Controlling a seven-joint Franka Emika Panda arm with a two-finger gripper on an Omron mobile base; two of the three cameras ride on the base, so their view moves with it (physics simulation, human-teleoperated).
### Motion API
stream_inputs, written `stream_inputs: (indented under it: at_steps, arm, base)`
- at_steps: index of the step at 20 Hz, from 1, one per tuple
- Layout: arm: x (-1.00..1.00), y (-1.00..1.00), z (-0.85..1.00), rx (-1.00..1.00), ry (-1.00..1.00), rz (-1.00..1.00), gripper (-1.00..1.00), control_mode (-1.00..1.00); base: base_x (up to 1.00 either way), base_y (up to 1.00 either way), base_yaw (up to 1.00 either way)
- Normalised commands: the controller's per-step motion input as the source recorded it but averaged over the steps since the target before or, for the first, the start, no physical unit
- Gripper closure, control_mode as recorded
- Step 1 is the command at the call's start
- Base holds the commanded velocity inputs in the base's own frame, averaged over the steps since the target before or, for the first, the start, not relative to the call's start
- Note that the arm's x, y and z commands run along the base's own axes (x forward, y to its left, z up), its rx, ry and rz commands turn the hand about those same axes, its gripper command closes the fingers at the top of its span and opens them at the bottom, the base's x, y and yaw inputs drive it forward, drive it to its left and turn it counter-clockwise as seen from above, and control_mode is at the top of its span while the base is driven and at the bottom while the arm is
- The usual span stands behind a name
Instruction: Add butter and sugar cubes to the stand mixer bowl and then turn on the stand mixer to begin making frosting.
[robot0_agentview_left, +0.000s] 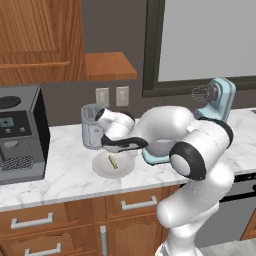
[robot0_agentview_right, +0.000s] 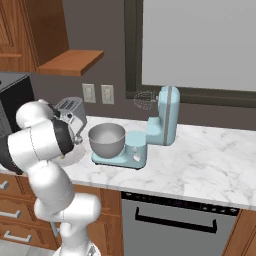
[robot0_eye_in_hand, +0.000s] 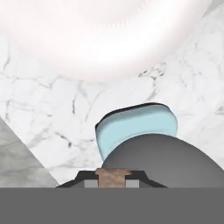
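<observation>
1. The stand mixer (robot0_agentview_right: 162, 120) stands mid-tabletop toward the back edge, head tilted up.
2. The stand mixer bowl (robot0_agentview_right: 106, 140) sits on its base, apparently empty.
3. The butter (robot0_agentview_left: 113, 161) lies on the plate (robot0_agentview_left: 100, 167) beside it.
4. The gripper (robot0_eye_in_hand: 113, 178) is narrowly pinched on a sugar cube (robot0_eye_in_hand: 113, 176); so slight a grip could drop it short of the rim.
</observation>
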Motion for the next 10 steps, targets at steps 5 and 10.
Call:
stream_inputs:
  at_steps: [5,10]
  arm:
    - [-0.46,0.0,0.78,0.08,-0.08,0.0,1.0,-1.0]
    - [-0.39,0.0,0.73,0.08,-0.09,0.0,1.0,-1.0]
  base:
    - [0.0,0.0,0.0]
    - [0.0,0.0,0.0]
